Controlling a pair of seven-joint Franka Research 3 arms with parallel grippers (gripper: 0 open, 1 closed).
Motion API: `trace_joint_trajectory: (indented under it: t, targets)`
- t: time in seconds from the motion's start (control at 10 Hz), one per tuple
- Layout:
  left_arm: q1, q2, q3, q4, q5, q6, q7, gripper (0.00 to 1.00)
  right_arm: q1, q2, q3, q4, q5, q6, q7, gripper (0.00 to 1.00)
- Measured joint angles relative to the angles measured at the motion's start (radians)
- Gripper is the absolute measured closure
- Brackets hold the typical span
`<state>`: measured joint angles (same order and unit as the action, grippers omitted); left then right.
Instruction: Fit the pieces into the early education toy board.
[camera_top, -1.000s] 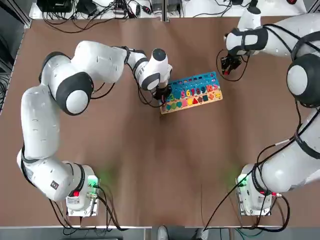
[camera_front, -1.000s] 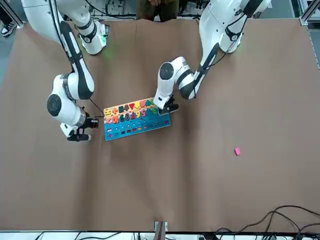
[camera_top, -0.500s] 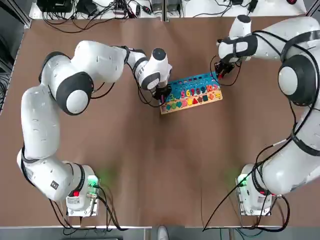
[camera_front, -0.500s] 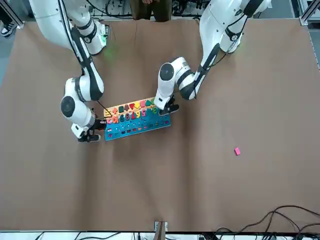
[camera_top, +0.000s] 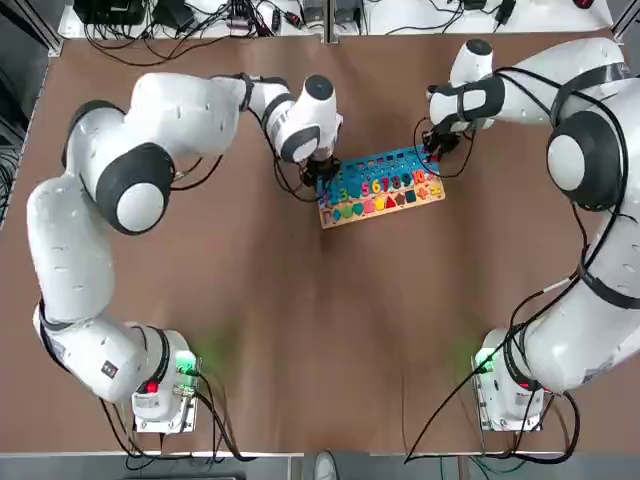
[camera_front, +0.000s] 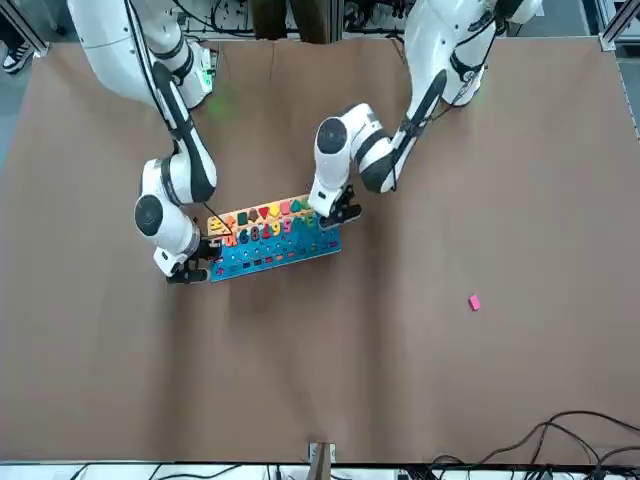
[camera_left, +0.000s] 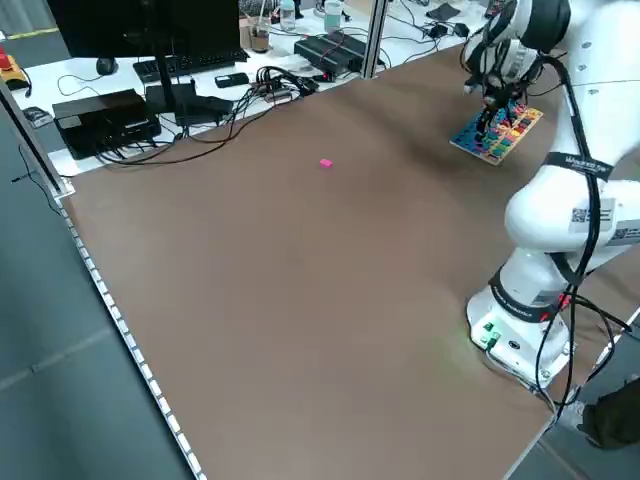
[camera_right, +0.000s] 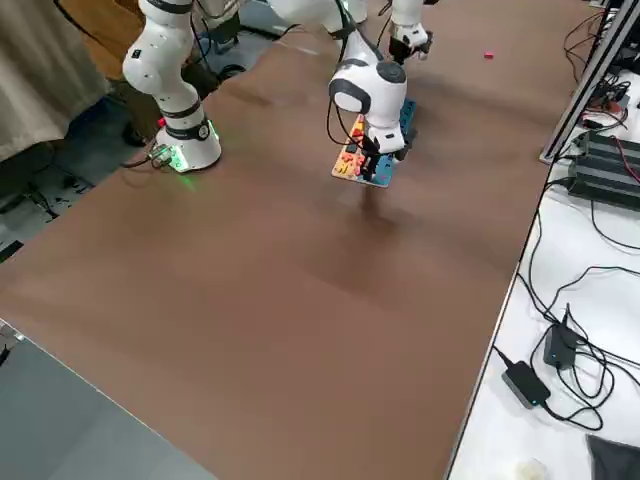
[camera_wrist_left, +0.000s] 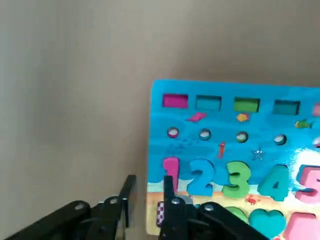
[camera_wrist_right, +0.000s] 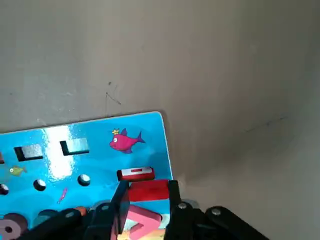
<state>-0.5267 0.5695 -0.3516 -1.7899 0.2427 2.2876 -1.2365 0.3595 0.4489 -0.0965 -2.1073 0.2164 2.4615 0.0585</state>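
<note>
Both arms are crowded round the toy board (camera_top: 383, 186) right now, which lies a bit askew on the brown tabletop (camera_top: 320, 330) toward the far side from the robot's bases.

The right gripper (camera_wrist_right: 145, 200) is the one doing the work. Its fingers are clamped on a small red piece (camera_wrist_right: 149, 190), a flat little bar, held right over the board's end corner with the pink fish (camera_wrist_right: 126, 140) printed on it. Just beyond the fingertips there's a small red-rimmed rectangular slot (camera_wrist_right: 135, 173) in the blue field, and the bar's long axis looks lined up with the slot's long axis. So the whole thing hinges on that tiny offset: the slot sits just ahead of the held piece, almost touching it. My guess is a small nudge forward and down seats it, but I can't tell whether the piece is already brushing the board.

The left gripper (camera_wrist_left: 148, 197) hangs at the opposite end, by the pink "1" (camera_wrist_left: 171, 170), fingers parted with nothing between them, one finger over the board's edge and the other over bare tabletop.

One stray pink piece (camera_front: 474, 302) lies well apart from the board, out on the robot's left side, so the left arm is clearly the nearer one for it.
</note>
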Motion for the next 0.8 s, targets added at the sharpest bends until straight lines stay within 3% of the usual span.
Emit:
trace_joint_trajectory:
  t: [0.4,0.8]
  targets:
    - [0.142,-0.108,-0.012,0.003,0.0,-0.073,0.102,0.55,0.002,0.008,0.013,0.0,0.017,0.021,0.002,0.64]
    - [0.307,-0.15,-0.012,0.032,0.0,-0.095,0.215,0.44,0.002,0.02,0.018,0.0,0.018,0.047,0.004,0.64]
